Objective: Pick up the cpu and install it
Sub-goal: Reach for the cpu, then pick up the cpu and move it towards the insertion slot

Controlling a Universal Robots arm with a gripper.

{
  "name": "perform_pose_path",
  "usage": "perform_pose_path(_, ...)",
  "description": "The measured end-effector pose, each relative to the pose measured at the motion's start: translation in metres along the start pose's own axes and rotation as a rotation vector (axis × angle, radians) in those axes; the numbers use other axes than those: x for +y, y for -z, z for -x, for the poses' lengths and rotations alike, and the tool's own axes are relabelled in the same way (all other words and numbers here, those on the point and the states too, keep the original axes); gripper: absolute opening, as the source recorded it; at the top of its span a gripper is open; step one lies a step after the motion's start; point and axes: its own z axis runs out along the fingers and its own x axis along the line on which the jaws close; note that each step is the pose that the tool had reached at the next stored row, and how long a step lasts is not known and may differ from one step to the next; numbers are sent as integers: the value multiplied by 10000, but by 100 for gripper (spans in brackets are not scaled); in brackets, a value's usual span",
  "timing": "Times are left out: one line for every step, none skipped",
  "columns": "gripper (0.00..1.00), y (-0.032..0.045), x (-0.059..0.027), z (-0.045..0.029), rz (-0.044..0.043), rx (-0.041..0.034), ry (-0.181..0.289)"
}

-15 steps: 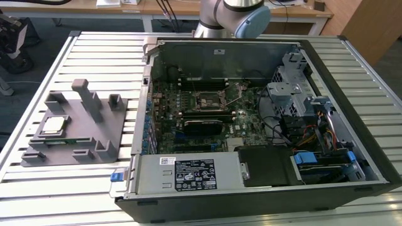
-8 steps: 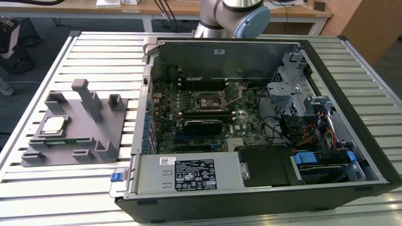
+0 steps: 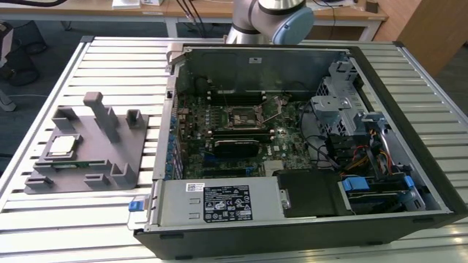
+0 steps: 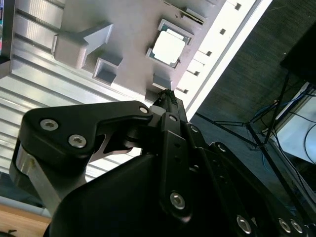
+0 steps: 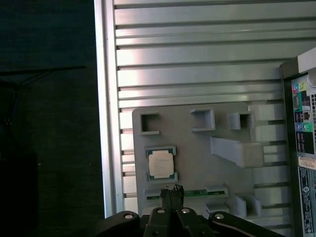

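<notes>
The cpu (image 3: 61, 145) lies flat in a pocket of the grey holder (image 3: 109, 159), which sits on the slatted counter (image 3: 109, 60) beside the open computer case (image 3: 409, 142). The pincer (image 5: 172, 189) hangs over the holder near the cpu, tips pressed together, gripping nothing.

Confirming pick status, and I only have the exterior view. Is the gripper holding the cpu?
Observer: No. In the first wrist view the gripper is shut with nothing in it.
Operator: Where is it relative to the cpu?
Observer: Apart from it. The cpu lies in its recess on the grey holder, and the gripper lines up with the holder's edge, where the green memory stick lies.
Operator: Touching the holder?
Observer: No, it is higher up. In the second wrist view the gripper overlaps a small block at the holder's edge, with the cpu beyond it.
</notes>
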Motion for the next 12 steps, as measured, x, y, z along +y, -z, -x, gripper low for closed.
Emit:
perform_pose_path(11, 0, -1, -9, 0, -1, -1)
perform_pose_path(11, 0, -2, -14, 0, 0, 1)
perform_pose_path(11, 0, -2, -15, 0, 0, 2)
perform_pose_path(11, 0, -2, -17, 0, 0, 1)
perform_pose_path(11, 0, -1, -20, 0, 0, 0)
perform_pose_path(11, 0, -2, -22, 1, -1, 0)
perform_pose_path(11, 0, -2, -24, 0, 0, 1)
perform_pose_path(11, 0, -2, -26, 0, 0, 0)
perform_pose_path(11, 0, -2, -29, 0, -1, 0)
perform_pose_path(11, 0, -2, -31, 0, -1, 0)
perform_pose_path(11, 0, -2, -31, 1, -1, 0)
perform_pose_path(11, -1, -2, -31, 0, -1, 0)
